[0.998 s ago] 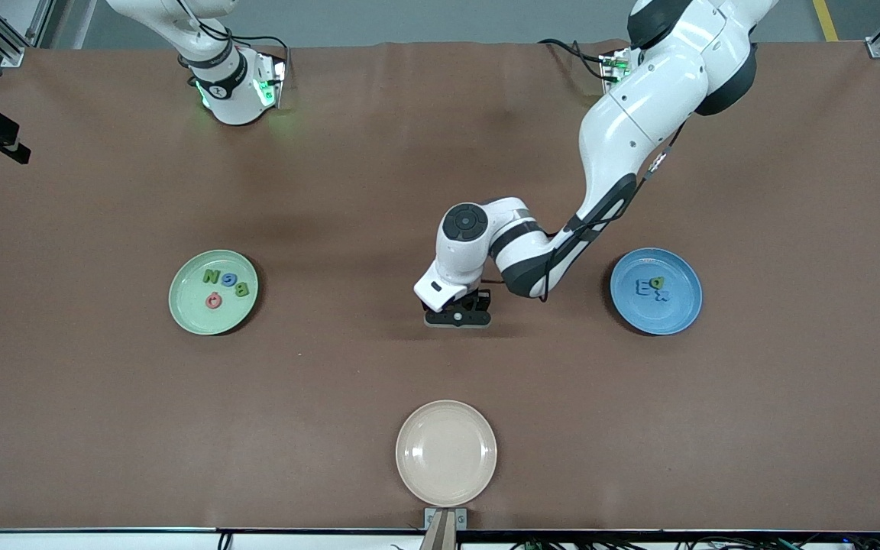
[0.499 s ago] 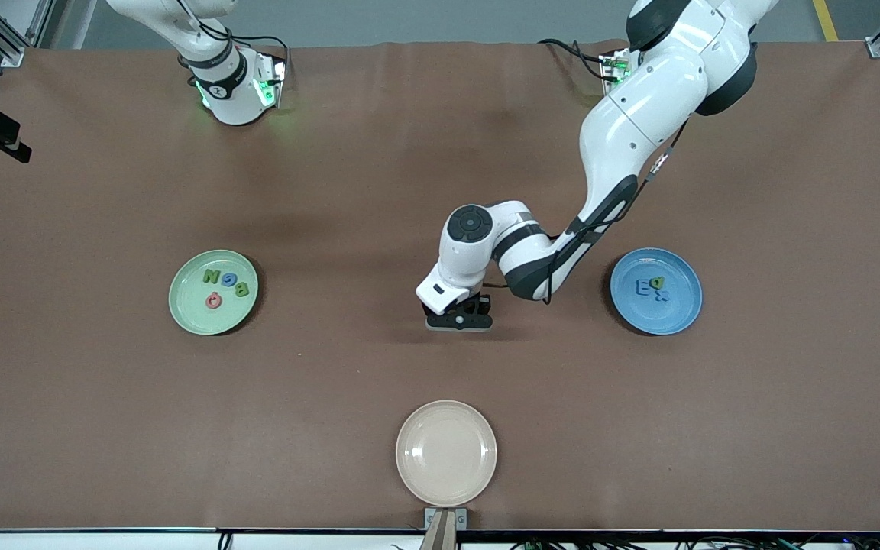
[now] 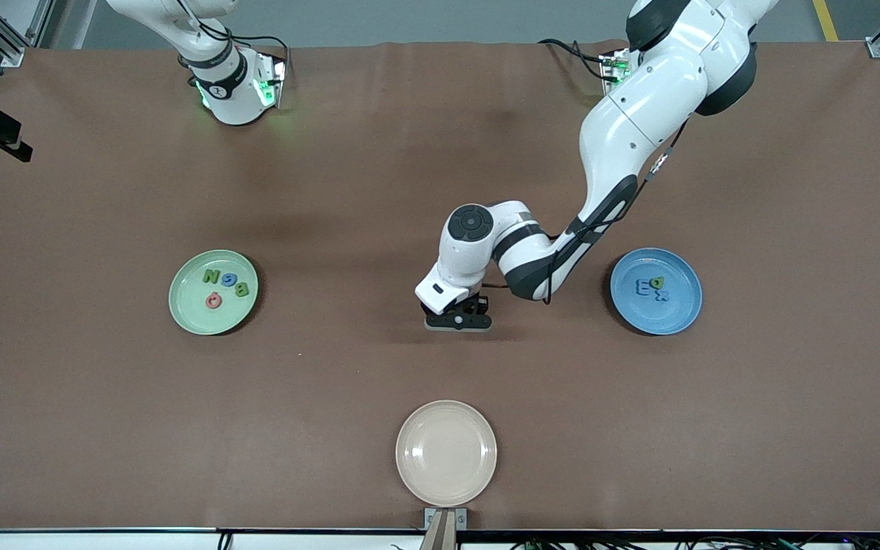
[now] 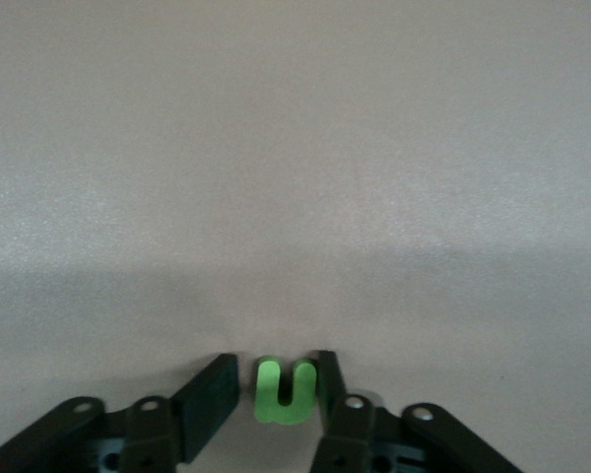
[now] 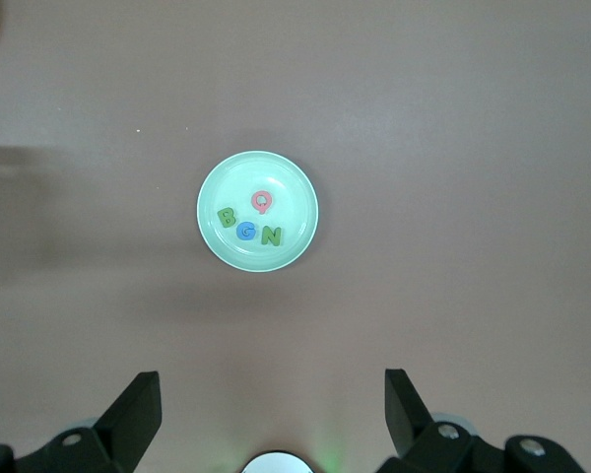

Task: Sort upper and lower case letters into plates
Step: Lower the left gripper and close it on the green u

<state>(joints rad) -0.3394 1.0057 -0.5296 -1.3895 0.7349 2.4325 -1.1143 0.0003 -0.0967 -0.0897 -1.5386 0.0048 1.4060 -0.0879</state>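
Both arms wear glossy white shells broken by black bands at the joints. The left arm [image 3: 631,130] carries a thin black cable clipped along its forearm, and its wrist ends in a round dark grey cap [image 3: 469,222] with a faint ring pattern. The right arm [image 3: 215,69] shows a black collar above its base (green lights glow there). The gripper fingers [image 5: 133,419] are matte black wedges, with small silver screw heads [image 4: 353,402] at their mounts.
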